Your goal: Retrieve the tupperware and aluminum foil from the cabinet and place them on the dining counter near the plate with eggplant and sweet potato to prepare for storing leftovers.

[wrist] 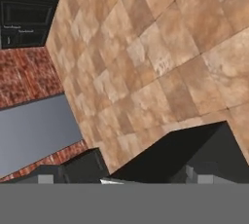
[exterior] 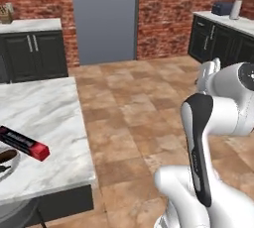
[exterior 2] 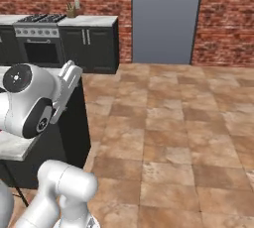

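In the hand view the gripper (wrist: 121,177) sits at the bottom centre, its dark fingers (wrist: 85,167) spread wide with nothing between them, pointed at tan floor tiles. In the left base view the aluminum foil (exterior: 25,143) lies flat at the lower left on the dining counter (exterior: 49,108), just beside the plate (exterior: 11,162) at the left edge.

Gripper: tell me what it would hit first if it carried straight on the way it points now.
Judging by the hand view, the open gripper points at the tiled floor, with nothing between; the floor would likely come first, though depth is unclear.
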{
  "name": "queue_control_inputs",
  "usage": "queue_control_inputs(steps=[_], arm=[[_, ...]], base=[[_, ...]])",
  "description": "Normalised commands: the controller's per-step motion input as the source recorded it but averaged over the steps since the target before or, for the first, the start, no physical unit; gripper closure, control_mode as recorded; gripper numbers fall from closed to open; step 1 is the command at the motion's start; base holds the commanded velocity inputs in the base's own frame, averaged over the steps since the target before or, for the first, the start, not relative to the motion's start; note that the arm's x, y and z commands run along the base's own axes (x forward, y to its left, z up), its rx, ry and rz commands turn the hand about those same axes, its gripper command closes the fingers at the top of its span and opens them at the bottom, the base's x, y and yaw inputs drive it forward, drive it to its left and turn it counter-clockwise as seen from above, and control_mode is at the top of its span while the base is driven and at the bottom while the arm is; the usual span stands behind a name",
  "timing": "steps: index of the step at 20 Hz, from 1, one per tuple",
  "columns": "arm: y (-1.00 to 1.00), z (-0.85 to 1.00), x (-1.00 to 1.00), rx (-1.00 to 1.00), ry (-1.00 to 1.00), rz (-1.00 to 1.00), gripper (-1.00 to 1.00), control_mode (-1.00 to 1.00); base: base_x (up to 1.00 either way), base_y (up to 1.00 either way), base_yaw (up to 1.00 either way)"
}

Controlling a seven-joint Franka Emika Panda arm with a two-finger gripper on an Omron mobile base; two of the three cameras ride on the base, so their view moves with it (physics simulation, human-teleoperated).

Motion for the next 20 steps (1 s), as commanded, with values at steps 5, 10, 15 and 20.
queue_control_inputs(steps=[5, 10, 15, 20], arm=[[0.0, 0.0, 0.0, 0.0, 0.0, 0.0, -1.0, 1.0], [0.0, 0.0, 0.0, 0.0, 0.0, 0.0, -1.0, 1.0], [0.0, 0.0, 0.0, 0.0, 0.0, 0.0, -1.0, 1.0], [0.0, 0.0, 0.0, 0.0, 0.0, 0.0, -1.0, 1.0]], base=[[1.0, -0.05, 0.04], [1.0, -0.02, 0.18], [1.0, -0.15, 0.43], [1.0, -0.15, 0.51]])
